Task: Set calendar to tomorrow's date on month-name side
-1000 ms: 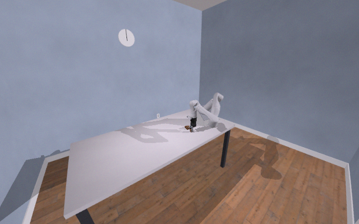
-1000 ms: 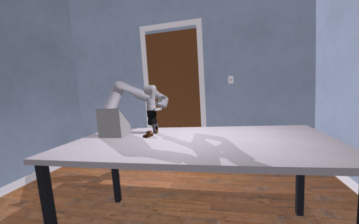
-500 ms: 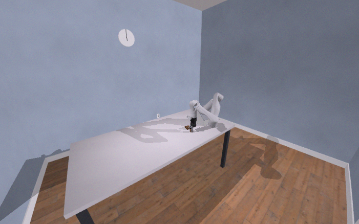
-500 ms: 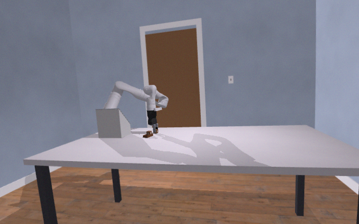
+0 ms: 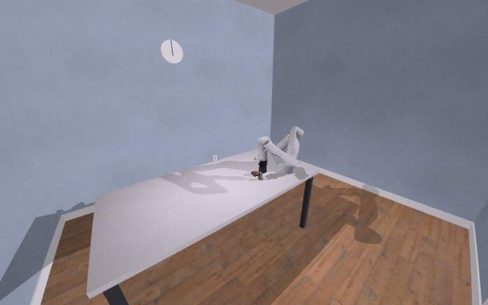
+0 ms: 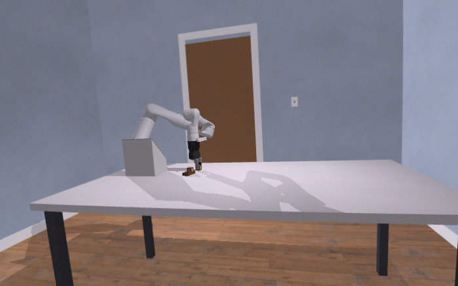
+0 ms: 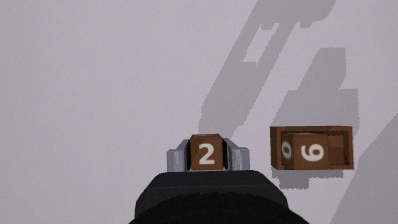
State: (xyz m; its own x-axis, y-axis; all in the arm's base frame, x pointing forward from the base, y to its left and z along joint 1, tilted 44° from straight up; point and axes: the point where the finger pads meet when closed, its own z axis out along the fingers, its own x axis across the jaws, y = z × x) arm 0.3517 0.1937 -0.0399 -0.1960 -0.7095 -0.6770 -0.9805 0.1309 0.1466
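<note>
My gripper (image 5: 260, 174) (image 6: 197, 164) (image 7: 206, 149) points down and is shut on a brown cube (image 7: 206, 146), with a finger on its left and right side. A white 2 shows upright on that cube in the wrist view. The gap between this cube and the table cannot be told. The brown tray (image 5: 253, 174) (image 6: 187, 174) (image 7: 311, 129) stands flat on the table, apart from the gripper and to its right in the wrist view. The second cube (image 7: 320, 161) is in the tray's left and middle part, with a sideways 6 or 9 on top and a 0 on its left face. The month's name is not visible.
The white table (image 5: 154, 227) (image 6: 347, 188) bears the grey arm base (image 6: 140, 158), to the left of the tray in the exterior view. The tray's right end, in the wrist view, is free beside the second cube. Arm shadows cross the table.
</note>
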